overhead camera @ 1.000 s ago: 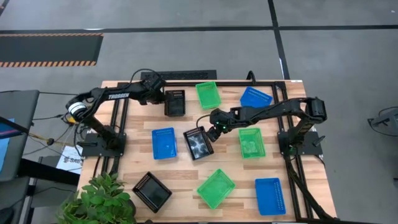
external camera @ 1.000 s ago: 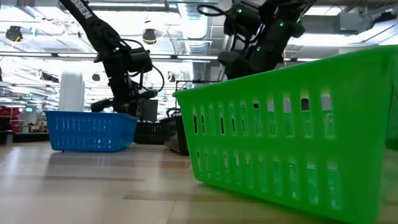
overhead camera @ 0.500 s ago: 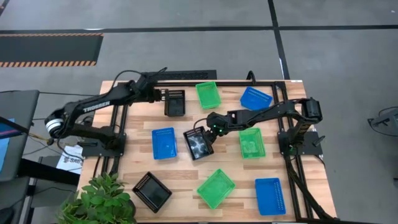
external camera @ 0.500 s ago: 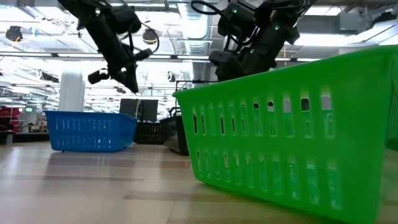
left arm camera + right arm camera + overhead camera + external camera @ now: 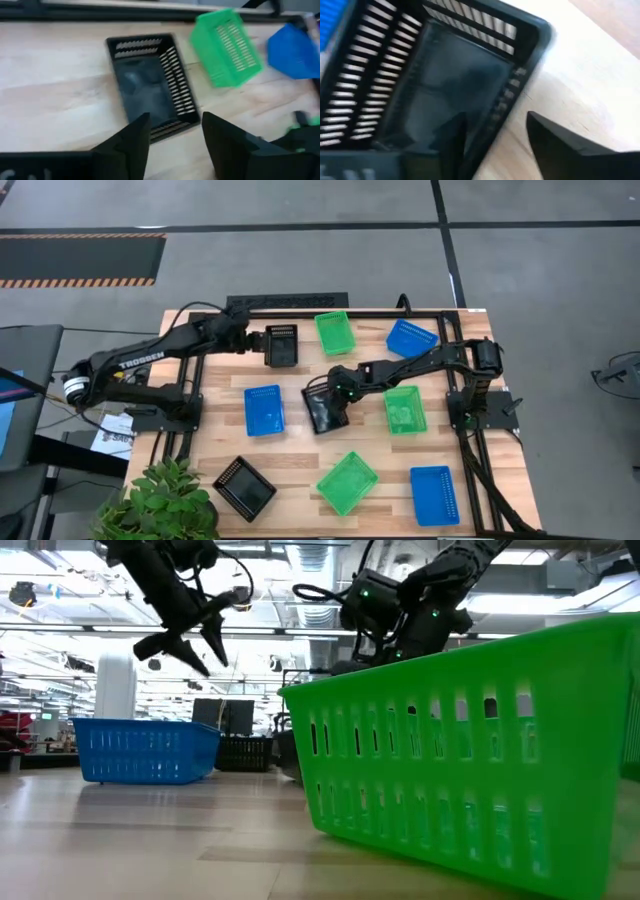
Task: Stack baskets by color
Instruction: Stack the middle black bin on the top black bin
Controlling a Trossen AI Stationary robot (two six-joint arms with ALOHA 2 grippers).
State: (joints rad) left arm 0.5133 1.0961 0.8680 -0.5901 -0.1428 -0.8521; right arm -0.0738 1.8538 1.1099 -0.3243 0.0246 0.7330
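Wooden table | left arm reads TROSSEN, left hand open | right hand straddling black basket wall

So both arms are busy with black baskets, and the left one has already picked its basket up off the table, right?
Not quite. The left gripper hangs open above its black basket, which sits on the table unheld, as the left wrist view shows. The rest holds: the right gripper straddles the middle black basket's wall.

Wooden table carries nine baskets.
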